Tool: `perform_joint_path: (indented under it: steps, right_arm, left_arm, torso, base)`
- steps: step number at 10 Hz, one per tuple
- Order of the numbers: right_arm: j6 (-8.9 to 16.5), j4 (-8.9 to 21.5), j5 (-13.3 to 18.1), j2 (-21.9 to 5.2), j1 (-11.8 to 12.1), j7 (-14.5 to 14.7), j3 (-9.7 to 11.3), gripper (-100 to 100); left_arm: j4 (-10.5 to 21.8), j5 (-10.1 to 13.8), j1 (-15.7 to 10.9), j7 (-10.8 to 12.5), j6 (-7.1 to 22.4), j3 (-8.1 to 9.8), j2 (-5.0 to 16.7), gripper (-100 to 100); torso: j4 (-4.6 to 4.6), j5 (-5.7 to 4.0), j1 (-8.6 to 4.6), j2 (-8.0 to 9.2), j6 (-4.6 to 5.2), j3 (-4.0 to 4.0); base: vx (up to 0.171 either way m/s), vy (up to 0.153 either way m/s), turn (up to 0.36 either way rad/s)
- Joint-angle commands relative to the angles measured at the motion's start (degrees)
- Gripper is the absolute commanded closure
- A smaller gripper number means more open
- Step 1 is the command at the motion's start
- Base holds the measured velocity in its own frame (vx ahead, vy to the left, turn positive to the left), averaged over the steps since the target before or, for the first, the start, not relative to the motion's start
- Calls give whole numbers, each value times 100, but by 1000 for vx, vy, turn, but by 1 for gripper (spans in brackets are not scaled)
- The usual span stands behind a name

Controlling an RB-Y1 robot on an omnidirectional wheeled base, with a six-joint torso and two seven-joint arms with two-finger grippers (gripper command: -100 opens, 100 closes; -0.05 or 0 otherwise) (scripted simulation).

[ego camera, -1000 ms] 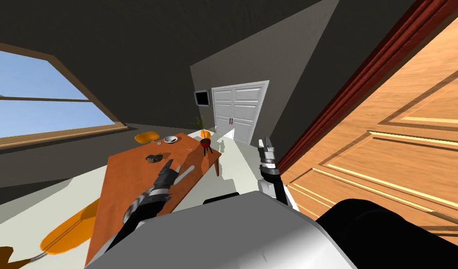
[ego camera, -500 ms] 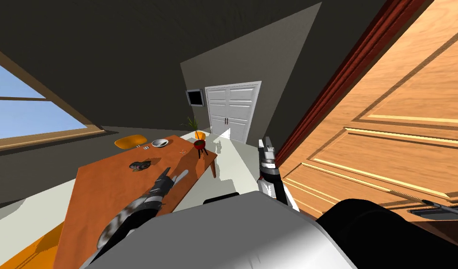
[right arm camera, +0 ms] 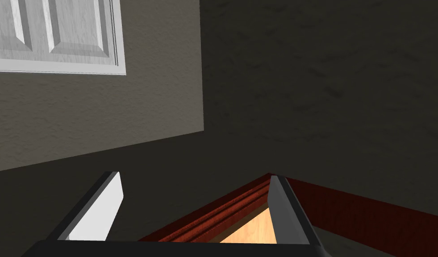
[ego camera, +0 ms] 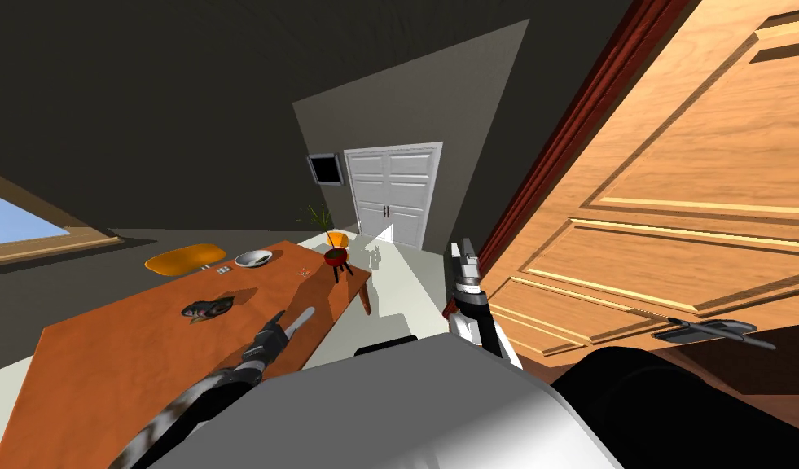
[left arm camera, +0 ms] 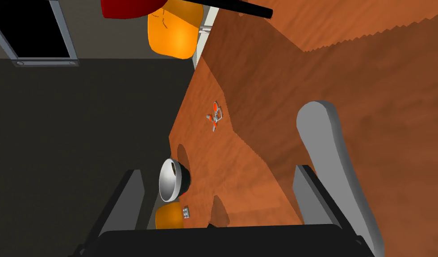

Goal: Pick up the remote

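To the right of your right gripper [ego camera: 463, 247] stands the big wooden door [ego camera: 682, 203] in its red-brown frame. That arm is held up beside the door, its fingers spread wide with nothing between them. Under your left gripper [ego camera: 290, 319] runs the orange-brown table [ego camera: 129, 358]. The gripper hovers above it near its right edge, fingers [left arm camera: 323, 147] wide apart and empty. Past the table's far edge, ahead and left of that gripper, sits a yellow chair [ego camera: 184, 259]. At the far corner, ahead and slightly right, stands a red bowl-shaped thing on dark legs [ego camera: 335, 257]. A grey bowl [ego camera: 252, 259] rests ahead and left, near the far edge. A dark lump [ego camera: 206, 309] lies on the table to the gripper's left. Small orange-handled scissors [left arm camera: 215, 116] lie straight ahead of the fingers. The remote [ego camera: 223, 269], a small grey slab with pale dots, lies just beside the bowl on its chair side, well apart from your left gripper.
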Motion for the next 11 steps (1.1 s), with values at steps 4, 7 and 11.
perform_joint_path:
  steps: [4,7,11]
  right_arm:
    - [0,0,0,0,1,0,-1,0]
    - [0,0,0,0,1,0,0,0]
    - [0,0,0,0,1,0,-1,0]
  left_arm:
    - [643,580,152,187,659,111,318,-100]
    - [902,847,202,270,949,161,452,-100]
    - [1380,1367,293,434,1477,260,696,-100]
  torso:
    - [0,2,5,1,-2,1]
    - [-1,1,4,-4,-2,-2]
    - [-1,1,5,-2,-2,-1]
  base:
    - [43,-17,-144]
    - [51,-14,-112]
    - [51,-12,-132]
